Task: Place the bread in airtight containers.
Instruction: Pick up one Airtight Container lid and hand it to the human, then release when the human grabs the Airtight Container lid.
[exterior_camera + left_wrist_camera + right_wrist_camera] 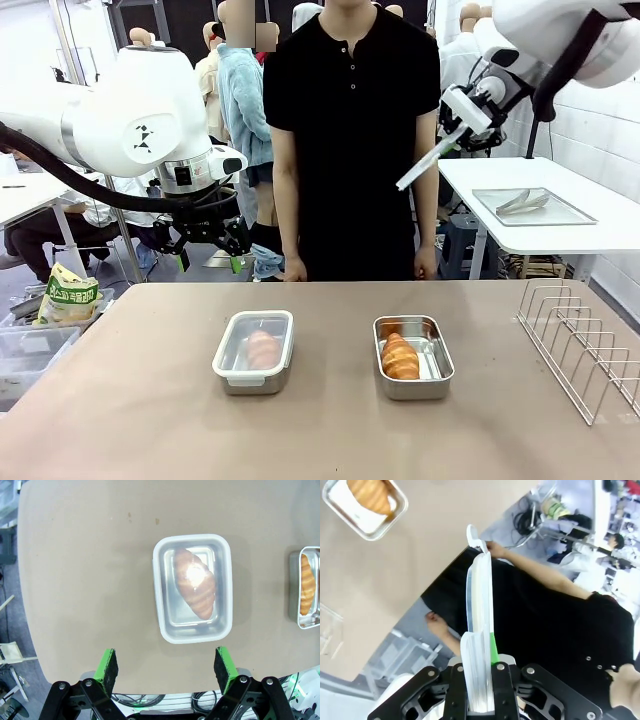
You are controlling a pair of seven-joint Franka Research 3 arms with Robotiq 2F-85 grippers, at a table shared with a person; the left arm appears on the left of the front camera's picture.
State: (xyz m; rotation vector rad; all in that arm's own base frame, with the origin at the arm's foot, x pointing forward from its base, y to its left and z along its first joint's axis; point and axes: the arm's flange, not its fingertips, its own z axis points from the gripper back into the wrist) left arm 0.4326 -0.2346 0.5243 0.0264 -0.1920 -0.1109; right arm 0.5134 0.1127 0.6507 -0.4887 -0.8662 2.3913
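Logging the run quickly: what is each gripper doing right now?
Left gripper: open, holding nothing, above the lidded steel container.
Right gripper: shut on the clear white-rimmed plastic lid, raised off the table.

A wire rack (585, 345) stands at the brown counter's (150, 400) right edge; behind, a flat metal tray (533, 206) lies on a white side table (600, 230)

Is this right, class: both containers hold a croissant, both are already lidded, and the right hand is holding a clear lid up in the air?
Not quite. Only the left container is lidded; the right container is open, its croissant uncovered, as the front view shows. The rest stands: each holds a croissant, and the right hand is shut on a clear lid held in the air.
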